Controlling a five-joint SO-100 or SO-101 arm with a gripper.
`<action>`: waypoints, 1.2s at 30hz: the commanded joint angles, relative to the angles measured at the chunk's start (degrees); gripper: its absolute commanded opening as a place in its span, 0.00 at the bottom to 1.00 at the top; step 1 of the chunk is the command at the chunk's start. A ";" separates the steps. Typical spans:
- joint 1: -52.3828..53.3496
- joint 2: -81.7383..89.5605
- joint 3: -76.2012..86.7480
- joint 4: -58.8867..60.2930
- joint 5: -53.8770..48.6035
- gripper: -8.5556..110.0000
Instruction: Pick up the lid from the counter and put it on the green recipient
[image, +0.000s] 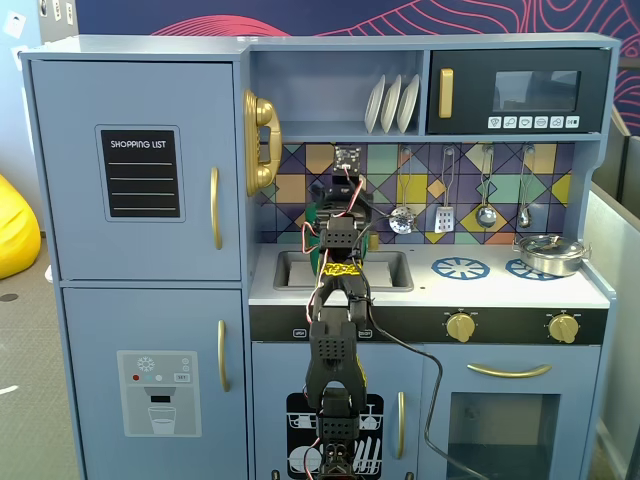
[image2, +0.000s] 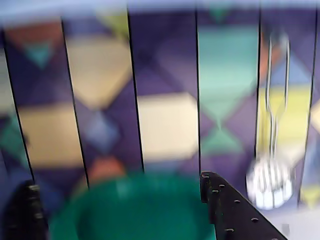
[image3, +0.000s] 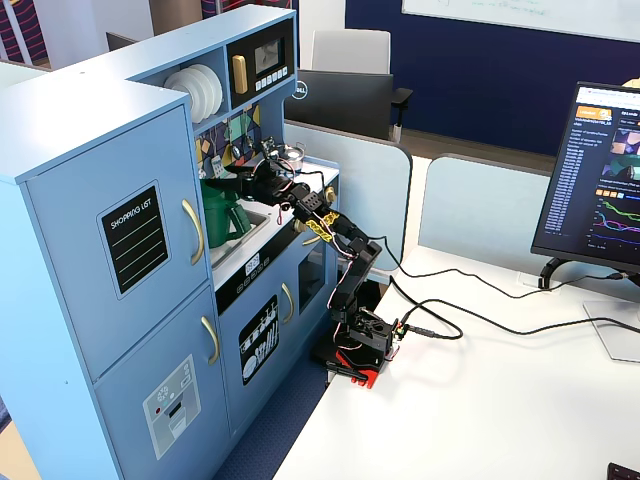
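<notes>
The biggest risk, as I judge it, is a misaligned drop: the gripper (image3: 238, 181) hangs right over the green recipient (image3: 226, 215), in the sink at the far left of the counter (image: 490, 290) against the patterned backsplash (image: 440, 185). The wrist view is blurred, so seating cannot be confirmed. That view shows a green round shape (image2: 135, 210) filling the space between the two dark fingers (image2: 235, 210). Whether this is the lid or the recipient's open mouth I cannot tell, nor whether the jaws are clenched on it or released. If the lid is tilted when let go, it could slide off the rim into the sink (image: 345, 270) around it, or down behind the container. A second risk is the arm (image: 335, 330) nudging the recipient and tipping it.

The toy kitchen (image: 140, 250) stands at the left end of a white desk (image3: 480, 400) in the fixed view from the side, an office with partitions and a monitor (image3: 600, 180) at right. The white counter is smooth and looks slippery. A steel pot (image: 548, 252) sits on the right burner ring, well clear, and utensils (image: 445, 190) hang above.
</notes>
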 joint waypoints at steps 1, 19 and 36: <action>-0.18 -0.88 -10.63 -2.46 -0.26 0.41; -0.09 45.18 47.37 34.10 -5.98 0.08; -2.72 70.93 92.64 60.38 3.43 0.09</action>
